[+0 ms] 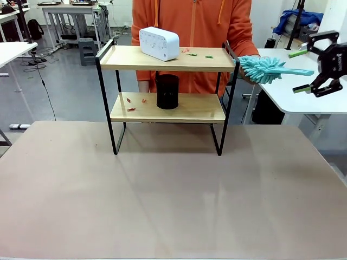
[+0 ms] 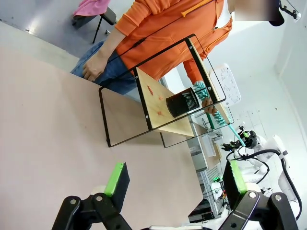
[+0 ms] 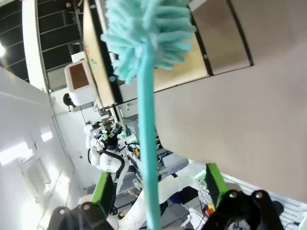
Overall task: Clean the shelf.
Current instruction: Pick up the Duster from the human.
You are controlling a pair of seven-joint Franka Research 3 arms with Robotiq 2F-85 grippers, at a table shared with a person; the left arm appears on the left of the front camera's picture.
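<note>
The shelf (image 1: 162,66) stands on the far middle of the table (image 1: 173,189), all four legs down. On its top board sit a white box (image 1: 159,42) towards the left and a few red and green scraps (image 1: 191,53) towards the right. The lower board carries a black mesh cup (image 1: 167,91) near the middle, with red scraps to the cup's left.

A person (image 1: 192,21) in an orange hoodie stands behind the shelf. One hand (image 2: 207,101) holds a teal duster (image 1: 265,67) just past the shelf's right end, level with the top board, its handle pointing away to the right.

The right end effector (image 1: 300,71) hangs to the right of the shelf, beyond the table's edge and at about the height of the top board, clear of the frame. Its fingers are spread wide, and the duster's handle (image 3: 147,143) runs between the pads with a gap on each side.

The left end effector (image 2: 176,179) also stands wide with nothing between its fingers, high over the table, well apart from the shelf and looking towards it.
</note>
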